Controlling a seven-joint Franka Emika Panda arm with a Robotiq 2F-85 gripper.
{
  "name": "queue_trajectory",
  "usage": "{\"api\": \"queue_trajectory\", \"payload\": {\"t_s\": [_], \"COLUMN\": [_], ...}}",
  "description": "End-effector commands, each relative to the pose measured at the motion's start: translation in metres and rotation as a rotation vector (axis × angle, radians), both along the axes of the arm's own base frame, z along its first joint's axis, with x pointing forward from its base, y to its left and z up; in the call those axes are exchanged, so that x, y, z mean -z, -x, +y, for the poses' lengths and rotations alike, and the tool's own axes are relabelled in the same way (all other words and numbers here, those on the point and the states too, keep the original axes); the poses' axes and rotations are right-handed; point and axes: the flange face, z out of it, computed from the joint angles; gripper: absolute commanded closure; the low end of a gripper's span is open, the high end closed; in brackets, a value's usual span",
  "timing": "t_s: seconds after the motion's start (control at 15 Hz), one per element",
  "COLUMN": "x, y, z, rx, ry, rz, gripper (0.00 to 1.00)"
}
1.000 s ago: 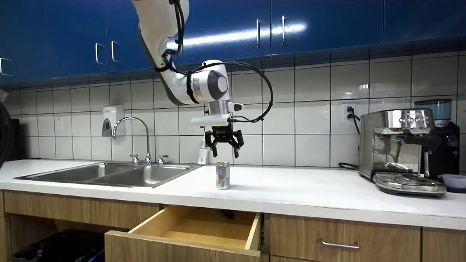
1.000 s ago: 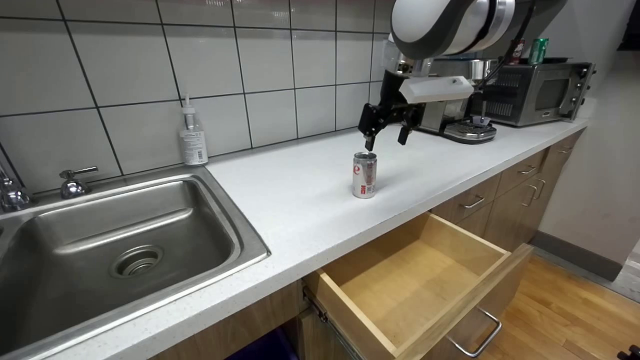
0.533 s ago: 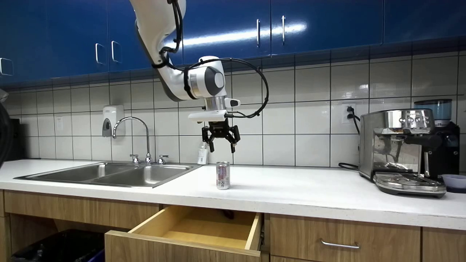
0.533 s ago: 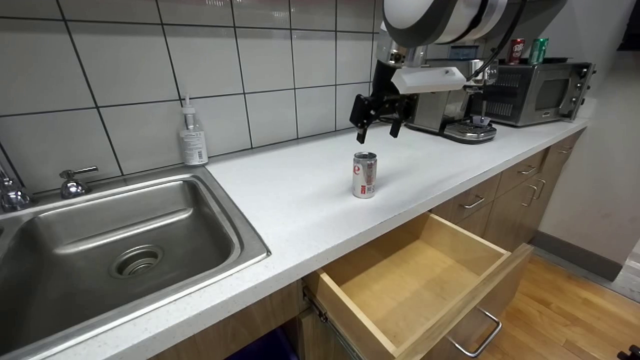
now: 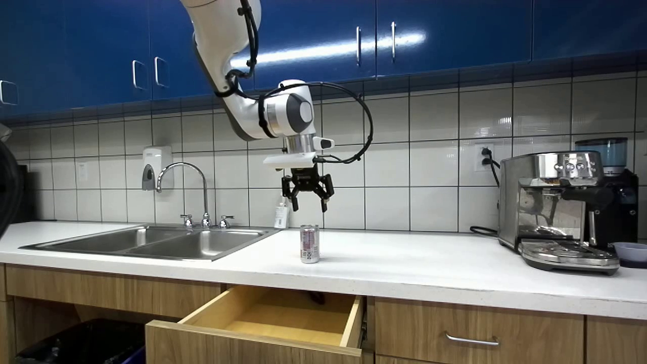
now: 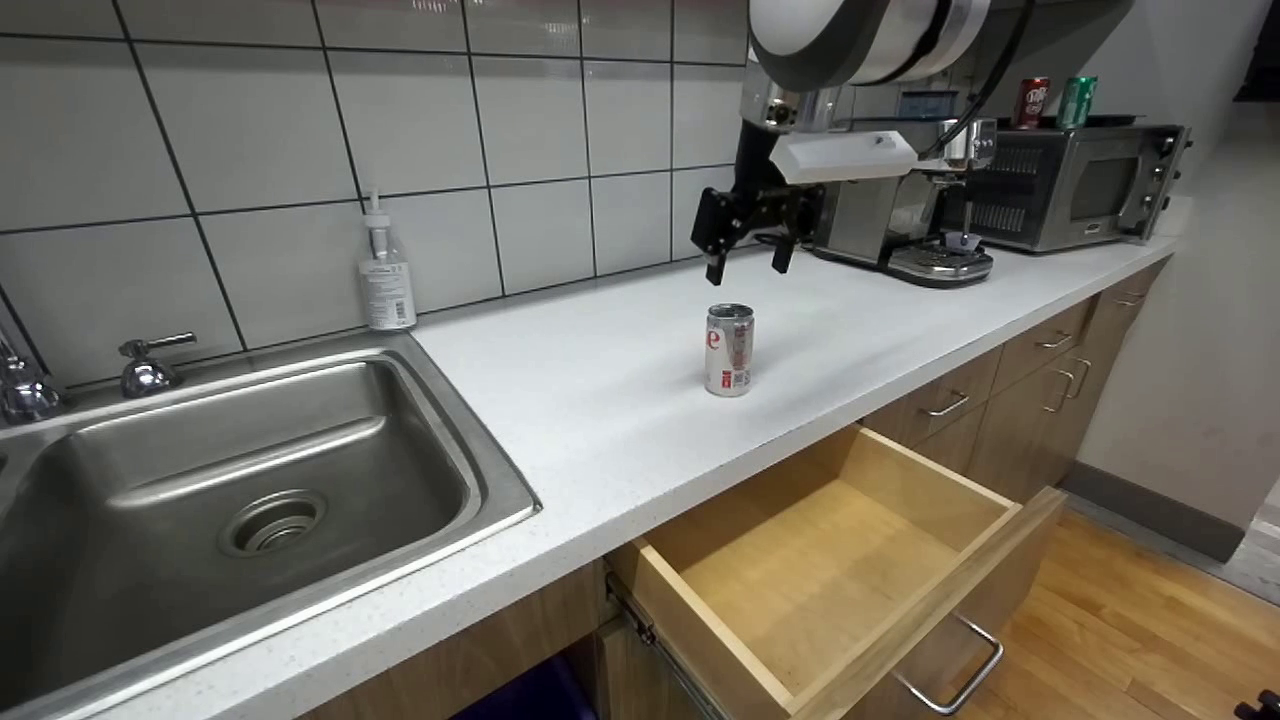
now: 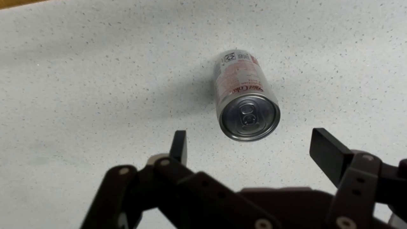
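Observation:
A small silver Diet Coke can with red print stands upright on the white counter, in both exterior views [image 5: 310, 244] [image 6: 729, 350]. My black gripper points down above it, in both exterior views [image 5: 310, 208] [image 6: 748, 270]. Its fingers are apart and empty, with a gap between the fingertips and the can top. In the wrist view the can [image 7: 243, 76] lies ahead of the fingertips [image 7: 248, 148], between their two lines, with its tab top facing the camera. The gripper touches nothing.
Below the counter edge, a wooden drawer [image 5: 252, 335] [image 6: 830, 560] is pulled open. A steel sink [image 5: 242, 251] [image 6: 508, 495], a soap bottle [image 5: 281, 215] [image 6: 387, 290] and a coffee machine [image 5: 551, 202] stand along the tiled wall. A toaster oven [image 6: 1080, 190] carries two cans. Blue cabinets [image 5: 445, 40] hang above.
Over the last second my gripper has risen a little and shifted slightly left in both exterior views, staying open. The can and the drawer have not moved.

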Motion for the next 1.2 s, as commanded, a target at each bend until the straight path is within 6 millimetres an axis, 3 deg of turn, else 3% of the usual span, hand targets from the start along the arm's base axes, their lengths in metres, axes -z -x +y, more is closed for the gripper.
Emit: {"api": "queue_trajectory", "payload": {"t_s": [0.0, 0.4, 1.13], "x": [-0.001, 0.000, 0.049], "y": [0.000, -0.002, -0.025], "z": [0.000, 0.001, 0.014], "rx": [0.000, 0.002, -0.032], "ry": [0.000, 0.010, 0.028], "rz": [0.001, -0.001, 0.039], "gripper": [0.00, 0.00, 0.00]}}
